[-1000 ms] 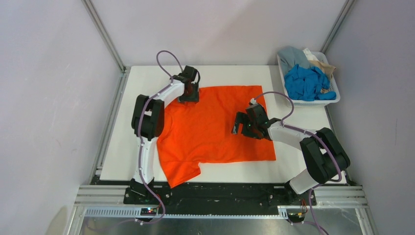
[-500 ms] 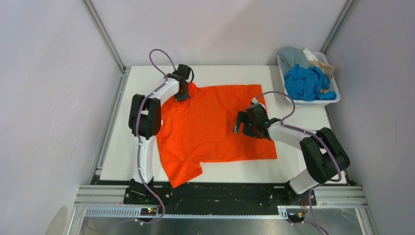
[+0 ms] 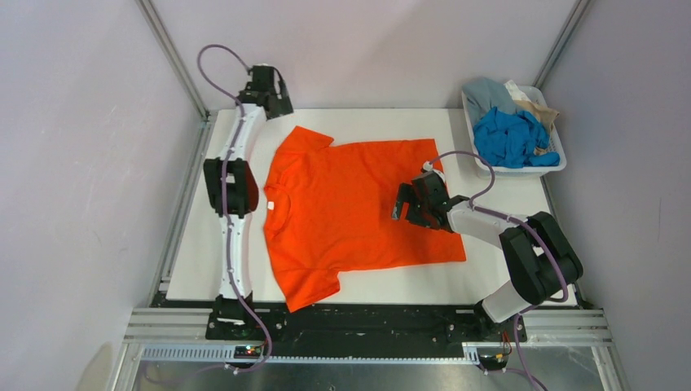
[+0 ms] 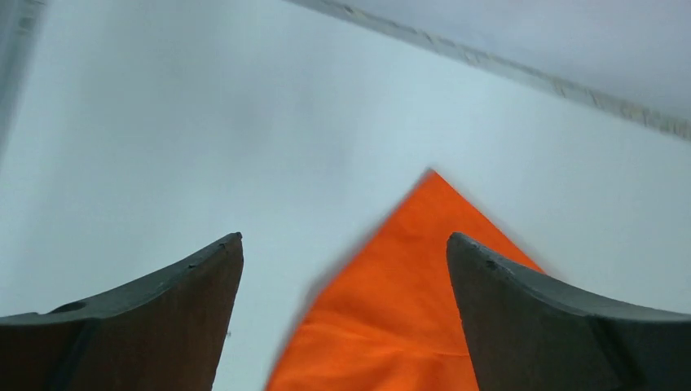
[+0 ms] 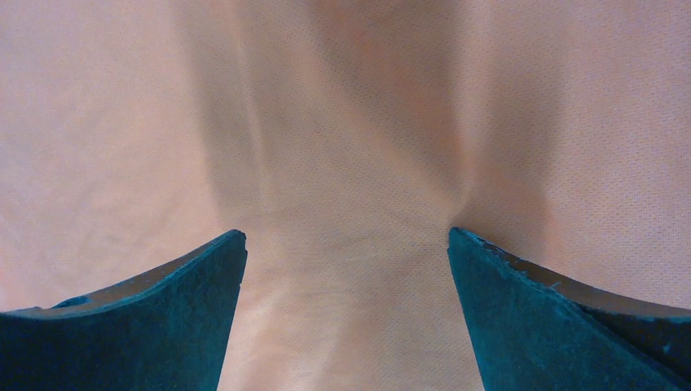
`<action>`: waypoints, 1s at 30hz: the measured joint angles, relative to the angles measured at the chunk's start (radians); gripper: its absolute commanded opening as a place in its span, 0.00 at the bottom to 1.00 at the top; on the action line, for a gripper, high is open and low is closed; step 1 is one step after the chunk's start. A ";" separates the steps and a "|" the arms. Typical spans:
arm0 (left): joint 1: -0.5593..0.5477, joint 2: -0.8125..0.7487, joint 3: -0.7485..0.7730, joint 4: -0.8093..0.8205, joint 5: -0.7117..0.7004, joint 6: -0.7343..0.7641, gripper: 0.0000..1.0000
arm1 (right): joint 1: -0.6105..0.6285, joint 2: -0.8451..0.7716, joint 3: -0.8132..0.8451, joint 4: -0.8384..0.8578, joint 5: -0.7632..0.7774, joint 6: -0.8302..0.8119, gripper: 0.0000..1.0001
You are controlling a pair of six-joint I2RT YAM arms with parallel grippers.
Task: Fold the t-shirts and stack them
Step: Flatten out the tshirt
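The orange shirt (image 3: 350, 208) lies opened out, one layer deep, in the middle of the counter (image 3: 200, 240). Its collar points to the left side, its hem to the right, and both short sleeves are spread. We see no fold in it yet. We judge the step in hand to be the last of the flattening, just ahead of the first fold.

The cloth is a thin, fine-weave knit, matte and limp. The right wrist view (image 5: 342, 147) shows soft ridges running across it, so the hem half is not fully smooth.

The right hand (image 3: 405, 205) is low over the shirt's hem half. Its fingers are spread and pinch nothing (image 5: 346, 236). We cannot tell whether the tips press the cloth.

The left hand (image 3: 269, 90) hovers beyond the shirt's far sleeve, also spread and empty (image 4: 342, 244). The pointed sleeve corner (image 4: 407, 285) lies on the counter below it.

In our judgement the next move calls for both hands to pinch one long edge of the shirt, a single layer each. They would then carry that edge across together, so the limp cloth does not bunch.

Beyond the shirt's hem, at the far right, stands a white slotted plastic basket (image 3: 521, 171). It holds a crumpled blue shirt (image 3: 509, 134), a grey shirt (image 3: 487, 91) and a beige shirt (image 3: 534, 106), all unfolded.
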 measured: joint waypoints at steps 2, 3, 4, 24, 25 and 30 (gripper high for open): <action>0.038 0.004 0.036 0.000 0.008 -0.005 1.00 | 0.000 -0.002 0.000 0.000 0.000 0.000 0.99; 0.057 -0.003 0.042 0.003 0.009 -0.004 1.00 | 0.000 -0.002 0.000 -0.001 0.000 -0.001 0.99; 0.071 -0.014 0.040 0.003 0.011 -0.005 1.00 | 0.000 -0.005 0.000 -0.004 0.000 -0.002 0.99; -0.428 -1.196 -1.344 0.014 -0.062 -0.286 1.00 | -0.091 -0.462 -0.084 -0.318 0.125 0.067 0.99; -0.468 -1.244 -1.418 -0.004 -0.063 -0.312 1.00 | -0.104 -0.494 -0.106 -0.341 0.130 0.077 0.99; -0.721 -1.442 -1.629 -0.114 -0.055 -0.424 0.93 | -0.163 -0.581 -0.171 -0.430 0.133 0.095 0.99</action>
